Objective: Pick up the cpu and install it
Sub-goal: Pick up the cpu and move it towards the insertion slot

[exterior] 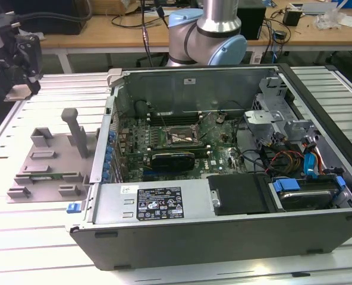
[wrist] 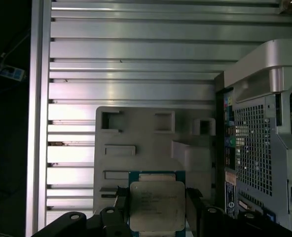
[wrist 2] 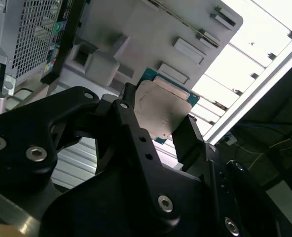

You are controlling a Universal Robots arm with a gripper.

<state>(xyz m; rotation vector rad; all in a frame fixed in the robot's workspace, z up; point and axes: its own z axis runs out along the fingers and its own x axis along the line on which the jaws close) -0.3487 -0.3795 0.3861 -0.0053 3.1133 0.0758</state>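
We find an open case (exterior: 223,237) lying on a slatted metal table (exterior: 21,237). Inside it we note a green motherboard (exterior: 223,155) with a metal-framed socket (exterior: 176,135) near its middle. A labelled power supply (exterior: 158,202) sits along the near wall, and red and yellow wires (exterior: 286,159) run toward the exterior view's right. A grey tray (exterior: 51,163) with upright blocks lies on the table just beside the case, on the exterior view's left. A wooden bench (exterior: 104,35) carrying cables stands behind.

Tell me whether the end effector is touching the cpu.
Touching. In the second wrist view the end effector clamps the cpu: its fingers press against opposite edges with no gap.
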